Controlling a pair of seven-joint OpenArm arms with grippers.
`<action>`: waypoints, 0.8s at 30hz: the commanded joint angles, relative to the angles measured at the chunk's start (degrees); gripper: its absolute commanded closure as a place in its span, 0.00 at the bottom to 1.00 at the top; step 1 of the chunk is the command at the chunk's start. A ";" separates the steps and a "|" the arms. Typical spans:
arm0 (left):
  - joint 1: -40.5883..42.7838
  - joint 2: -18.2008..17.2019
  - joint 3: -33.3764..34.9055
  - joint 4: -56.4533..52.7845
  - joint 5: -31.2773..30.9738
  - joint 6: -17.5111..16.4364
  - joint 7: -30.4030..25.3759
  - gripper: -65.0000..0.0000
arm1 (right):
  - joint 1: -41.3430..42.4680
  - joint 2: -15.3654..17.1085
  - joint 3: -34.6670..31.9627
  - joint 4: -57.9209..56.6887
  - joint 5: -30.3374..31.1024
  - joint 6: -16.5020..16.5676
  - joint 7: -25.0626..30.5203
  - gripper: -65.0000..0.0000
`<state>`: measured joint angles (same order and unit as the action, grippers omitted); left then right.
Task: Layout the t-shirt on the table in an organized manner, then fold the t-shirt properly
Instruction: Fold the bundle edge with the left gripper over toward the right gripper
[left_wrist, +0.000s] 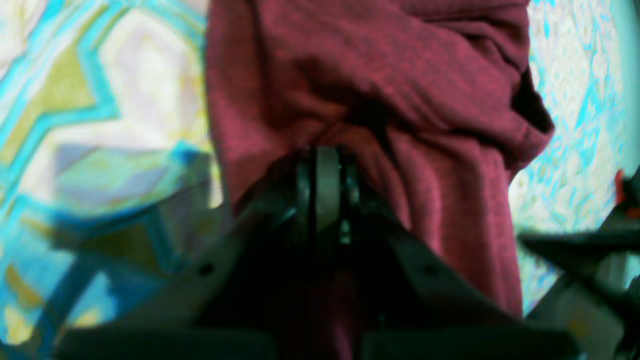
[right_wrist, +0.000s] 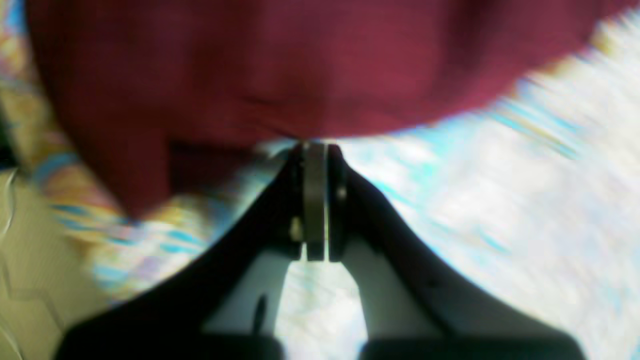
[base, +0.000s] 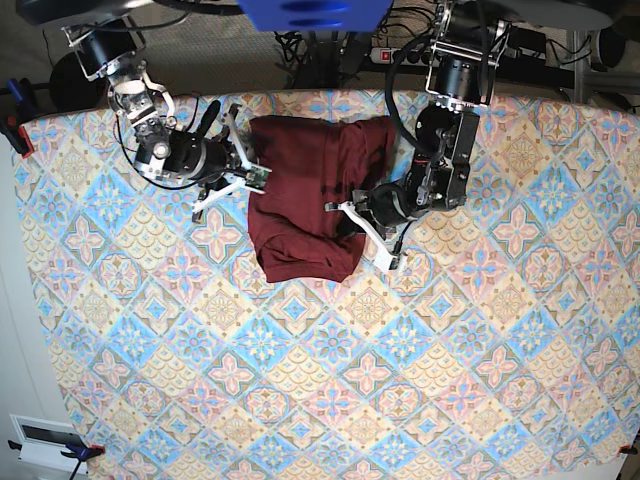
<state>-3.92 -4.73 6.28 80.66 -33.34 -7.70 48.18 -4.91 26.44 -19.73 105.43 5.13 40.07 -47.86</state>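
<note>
You see the t-shirt (base: 300, 200) lying bunched on the table (base: 420, 380), near its far edge, between the 2 arms. Your left pincer (left_wrist: 327, 165) is clenched on a fold of the maroon fabric. Your right pincer (right_wrist: 315, 155) is clenched too, pinching the t-shirt's edge at the tips.

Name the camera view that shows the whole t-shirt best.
The base view: the t-shirt lies there complete, bunched on the table. The left wrist view shows only blurred folds at the left hand; the right wrist view only a blurred edge.
</note>
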 joint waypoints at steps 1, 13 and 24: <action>0.19 -0.32 -1.58 2.11 -0.90 -0.34 -0.67 1.00 | 0.29 -0.72 1.92 1.52 0.54 -0.07 0.60 1.00; 12.85 -6.83 -7.03 16.00 -12.68 -0.43 -0.32 1.00 | 6.36 -9.25 2.10 1.78 0.54 -0.07 1.92 1.00; 19.88 -9.03 -7.21 23.47 -12.77 -0.43 -0.40 1.00 | 17.79 -11.71 -4.23 -19.76 0.54 -0.07 7.72 1.00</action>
<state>16.34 -13.50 -0.69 102.96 -45.25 -7.55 48.60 11.92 14.39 -24.32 84.95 5.08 40.36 -40.62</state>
